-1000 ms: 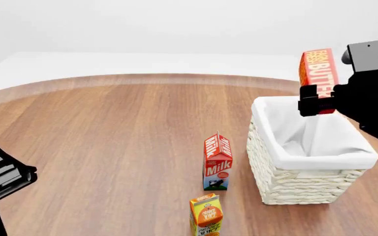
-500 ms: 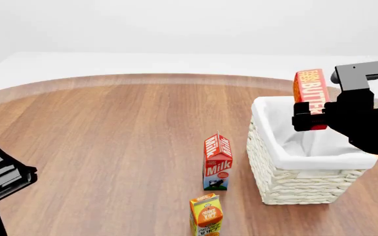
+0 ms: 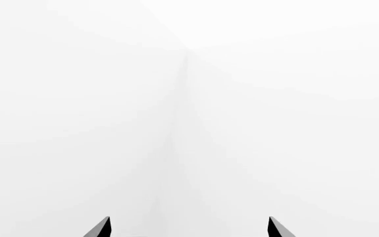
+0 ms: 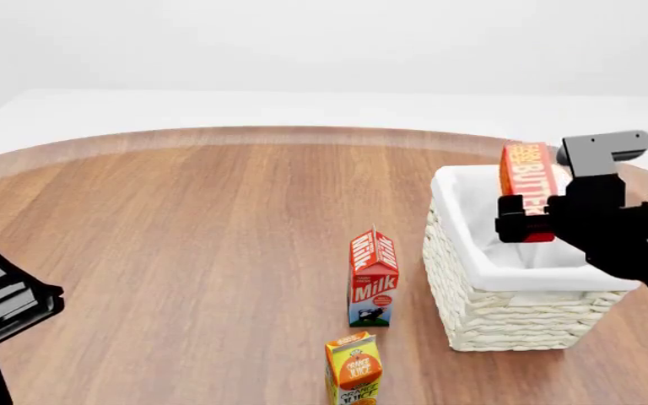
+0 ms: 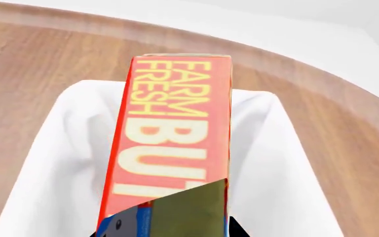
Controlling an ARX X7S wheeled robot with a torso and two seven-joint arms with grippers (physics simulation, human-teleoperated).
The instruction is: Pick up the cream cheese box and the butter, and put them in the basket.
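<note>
Holding the oblong red-orange butter box with yellow lettering (image 4: 528, 187) upright in my right tool (image 4: 523, 221), clamped on its lower end, I have it partly inside the mouth of the cream-white woven wicker basket with white cloth lining (image 4: 493, 314). This is the placing step for the butter. Next I judge I should go lower, then release. My left tool (image 4: 9, 305) sits idle over the wooden counter (image 4: 189, 236), tips apart and empty. I cannot see the cream cheese box.

Round wooden table (image 4: 189, 228), basket (image 4: 504, 316), milk carton (image 4: 373, 278), juice carton (image 4: 353, 369)
</note>
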